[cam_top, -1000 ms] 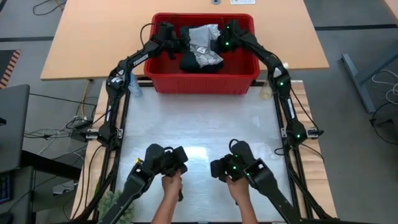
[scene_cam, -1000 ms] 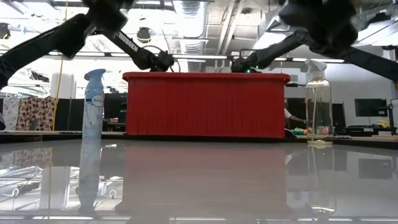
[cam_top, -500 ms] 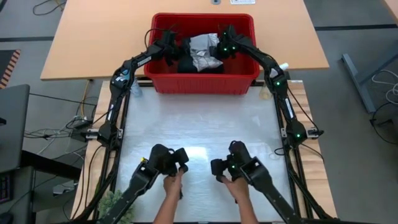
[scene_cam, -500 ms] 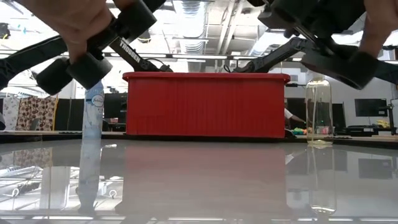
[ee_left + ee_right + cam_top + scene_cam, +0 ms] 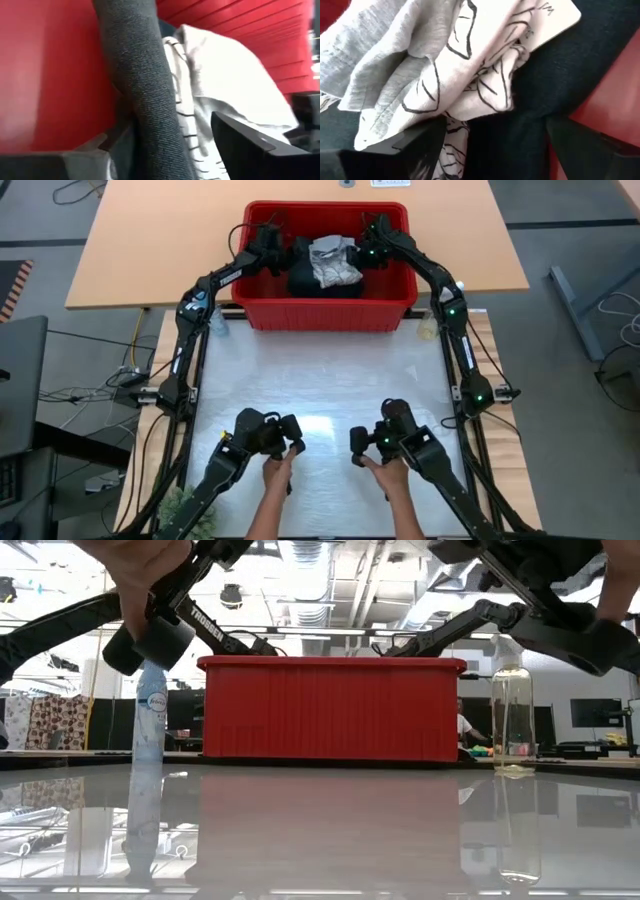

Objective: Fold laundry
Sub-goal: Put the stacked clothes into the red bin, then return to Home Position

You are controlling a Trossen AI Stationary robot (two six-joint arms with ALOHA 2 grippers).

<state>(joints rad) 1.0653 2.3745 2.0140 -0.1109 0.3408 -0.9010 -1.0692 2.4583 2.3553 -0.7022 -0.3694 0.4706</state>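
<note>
The laundry lies heaped in the red basket [image 5: 330, 315] at the table's far side. It shows as dark denim jeans [image 5: 305, 278], a white cloth with grey leaf print [image 5: 470, 75] and a grey cloth [image 5: 370, 50]. My left gripper [image 5: 278, 256] reaches into the basket's left part, open, with an upright ridge of denim [image 5: 145, 100] and a white cloth [image 5: 220, 85] between its fingers. My right gripper [image 5: 366, 252] reaches into the right part, open over the leaf-print cloth and the denim [image 5: 560, 75]. My left gripper stands with one finger [image 5: 65, 160] on either side of the denim ridge [image 5: 155, 135]; I cannot tell whether they touch it. My right gripper slants down from the basket's right side. The leaf-print cloth [image 5: 405, 135] lies against one finger [image 5: 395, 155]; nothing is pinched.
A person's hands hold two control arms [image 5: 272, 442] [image 5: 392, 448] over the table's near edge. A spray bottle [image 5: 150, 710] stands left of the basket and a clear bottle [image 5: 512, 720] right of it. The shiny table top [image 5: 320, 380] lies between.
Both grippers have sunk lower into the basket among the clothes. The white cloth heap now looks smaller and lower than a second ago. The person's hands on the control arms have shifted slightly.
</note>
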